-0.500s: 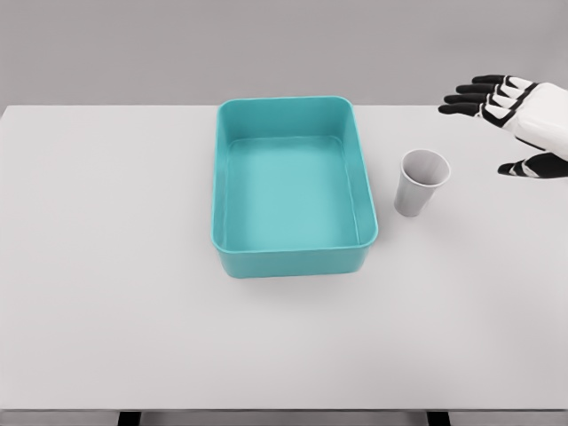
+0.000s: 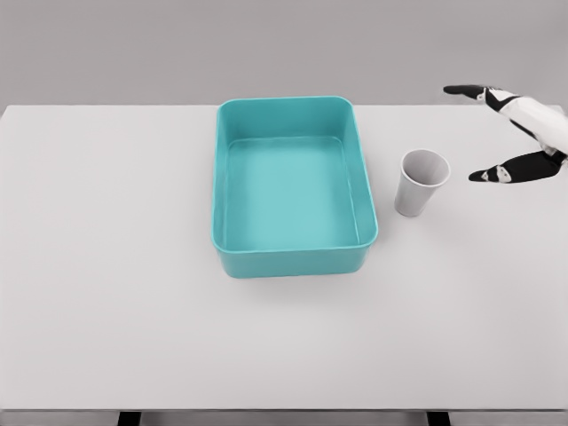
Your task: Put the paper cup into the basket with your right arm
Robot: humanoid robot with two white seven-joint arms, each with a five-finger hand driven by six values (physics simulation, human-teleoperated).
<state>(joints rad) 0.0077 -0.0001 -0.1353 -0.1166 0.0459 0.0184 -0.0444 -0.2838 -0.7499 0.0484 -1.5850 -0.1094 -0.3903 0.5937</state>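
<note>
Head view showed the paper cup (image 2: 422, 182) standing upright right of centre, mouth up, its long axis vertical and leaning slightly toward the frame's right. It stood on the white worktop (image 2: 106, 293) just beside the teal basket (image 2: 293, 259), not touching it. At the right edge the right hand (image 2: 519, 133) hovered near the cup, fingers spread, holding nothing. Behind the worktop was a plain grey wall (image 2: 177, 44).

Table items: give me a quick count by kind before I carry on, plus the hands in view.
Teal basket: 1
White paper cup: 1, upright on the table, right of the basket
Right hand: 1, fingers spread, holding nothing, apart from the cup
Left hand: 0 in view
Total: 3
</note>
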